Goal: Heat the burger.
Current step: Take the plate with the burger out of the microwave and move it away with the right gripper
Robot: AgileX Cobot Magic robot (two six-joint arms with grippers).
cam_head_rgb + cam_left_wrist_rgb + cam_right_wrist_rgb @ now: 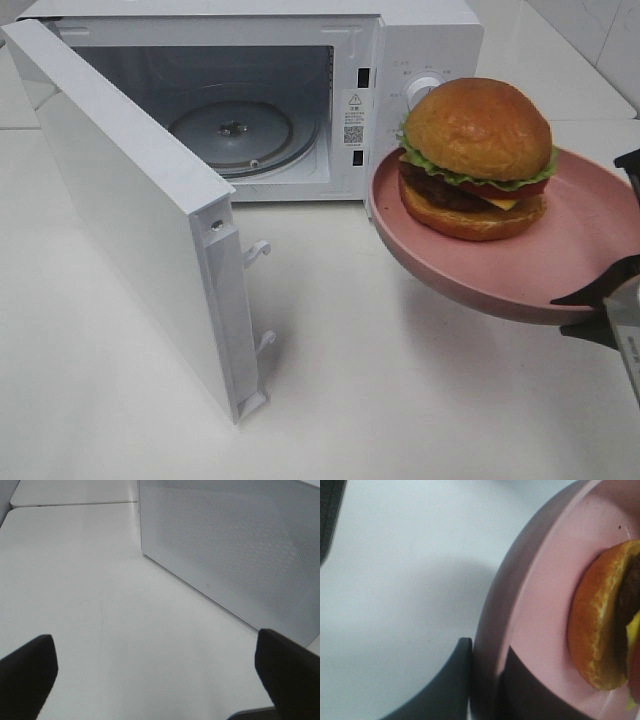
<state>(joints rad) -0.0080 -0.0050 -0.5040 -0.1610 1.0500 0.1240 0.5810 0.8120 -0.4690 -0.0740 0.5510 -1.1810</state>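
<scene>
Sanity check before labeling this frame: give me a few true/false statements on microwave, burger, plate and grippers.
1. The microwave door is closed. False: it is swung open.
2. The burger sits on the pink plate. True.
3. The right gripper grips the plate's rim. True.
4. The plate rests on the turntable. False: it is held in the air outside the microwave.
5. The left gripper holds the burger. False: it is open and empty.

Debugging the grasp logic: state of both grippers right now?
Left gripper: open, holding nothing, over the white table.
Right gripper: shut on the rim of the pink plate, which carries the burger.
</scene>
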